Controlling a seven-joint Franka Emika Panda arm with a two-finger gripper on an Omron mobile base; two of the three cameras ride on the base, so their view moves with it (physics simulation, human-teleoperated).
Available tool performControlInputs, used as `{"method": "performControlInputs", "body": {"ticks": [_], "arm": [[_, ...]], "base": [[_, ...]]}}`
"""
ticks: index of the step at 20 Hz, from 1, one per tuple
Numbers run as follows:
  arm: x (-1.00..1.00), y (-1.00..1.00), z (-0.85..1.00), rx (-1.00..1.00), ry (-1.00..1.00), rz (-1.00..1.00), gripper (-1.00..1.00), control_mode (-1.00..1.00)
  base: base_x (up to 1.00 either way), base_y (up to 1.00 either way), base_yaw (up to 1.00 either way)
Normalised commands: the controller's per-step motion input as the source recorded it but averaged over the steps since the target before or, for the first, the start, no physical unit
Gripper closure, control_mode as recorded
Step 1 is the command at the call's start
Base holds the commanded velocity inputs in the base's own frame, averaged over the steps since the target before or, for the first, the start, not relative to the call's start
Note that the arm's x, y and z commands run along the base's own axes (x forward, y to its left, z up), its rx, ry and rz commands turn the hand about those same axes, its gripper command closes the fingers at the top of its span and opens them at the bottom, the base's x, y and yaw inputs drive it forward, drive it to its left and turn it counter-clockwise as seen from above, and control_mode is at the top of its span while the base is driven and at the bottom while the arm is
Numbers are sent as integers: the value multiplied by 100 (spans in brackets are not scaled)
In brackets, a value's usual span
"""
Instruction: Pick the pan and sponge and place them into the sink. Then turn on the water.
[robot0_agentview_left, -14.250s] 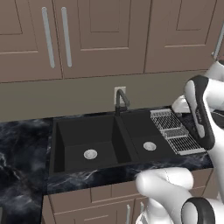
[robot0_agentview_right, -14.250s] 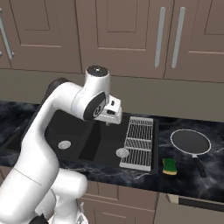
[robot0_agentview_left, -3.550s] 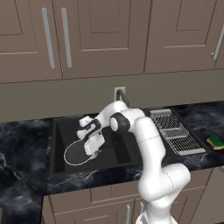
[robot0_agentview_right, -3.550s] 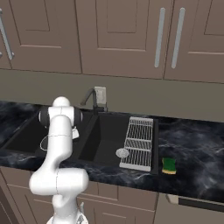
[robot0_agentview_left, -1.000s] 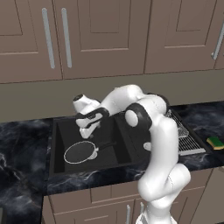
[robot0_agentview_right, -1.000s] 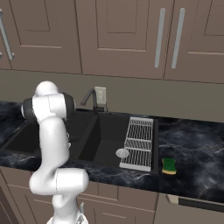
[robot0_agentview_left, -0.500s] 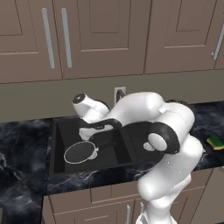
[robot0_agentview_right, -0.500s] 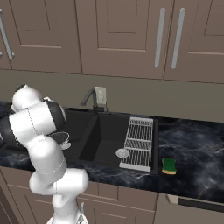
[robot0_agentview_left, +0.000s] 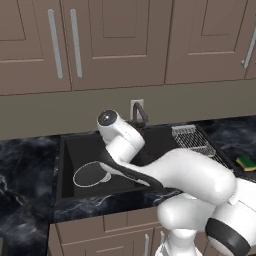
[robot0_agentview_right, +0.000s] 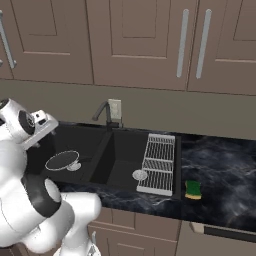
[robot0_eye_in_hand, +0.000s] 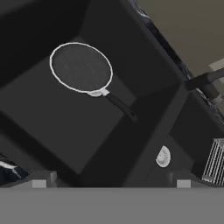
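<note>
Claw spread wide, nothing in it, hanging over the left bowl of the sink (robot0_eye_in_hand: 39, 127). Hand view catches the pan (robot0_eye_in_hand: 81, 68) flat on the bowl floor, upper left of frame, handle toward centre. Right base view picks out the sponge (robot0_agentview_right: 193, 189) on the dark marble counter (robot0_agentview_right: 220, 165), lower right, beside the rack (robot0_agentview_right: 158, 163). Brown cabinets (robot0_agentview_left: 115, 45) above

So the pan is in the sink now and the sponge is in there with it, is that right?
Not quite. The pan is in the sink, but the sponge lies on the counter right of the dish rack, as the right base view shows.
</note>
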Motion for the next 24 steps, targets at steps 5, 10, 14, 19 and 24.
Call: {"method": "performControlInputs", "body": {"ticks": [5, 10, 14, 19, 24], "arm": [[-73, -32, 98, 12, -9, -2, -100, -100], [-67, -46, 78, 10, 0, -12, -100, -100], [-59, -67, 54, 5, 0, -17, -100, -100], [-62, -87, 36, 0, 1, -17, -100, -100], [-59, -100, 26, 0, 1, -19, -100, -100]], "base": [[0, 0, 0], [0, 0, 0], [0, 0, 0], [0, 0, 0], [0, 0, 0]]}}
